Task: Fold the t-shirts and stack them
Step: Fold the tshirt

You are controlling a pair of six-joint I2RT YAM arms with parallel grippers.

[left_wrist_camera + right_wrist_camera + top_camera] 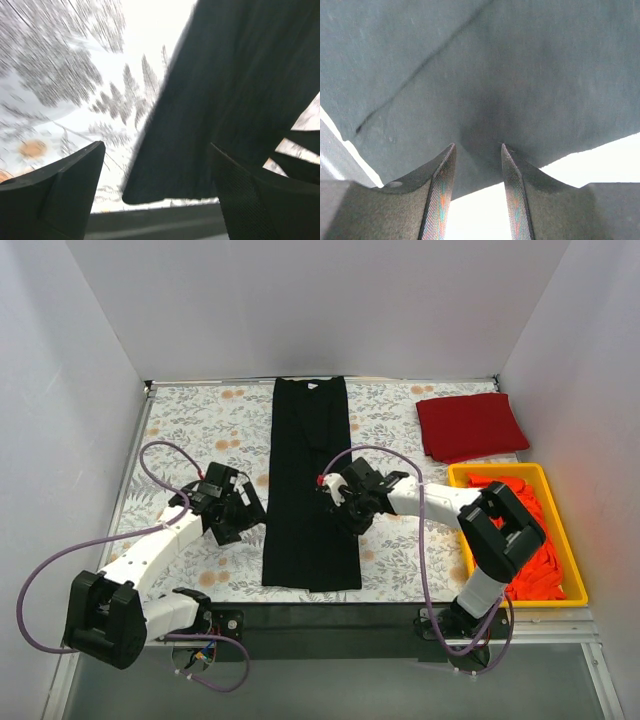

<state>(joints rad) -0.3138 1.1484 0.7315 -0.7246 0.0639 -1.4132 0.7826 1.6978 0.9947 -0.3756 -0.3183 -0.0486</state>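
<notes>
Below, floral cover, t-shirt; white walls.

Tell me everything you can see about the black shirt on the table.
The black shirt is soft, matte cloth folded lengthwise into a long narrow strip. It lies flat down the middle of the floral table cover, with the collar end at the far edge and the hem at the near edge. The right gripper is opening at its right edge. The open left gripper sits at its left edge; contact is unclear. No logo shows.
</notes>
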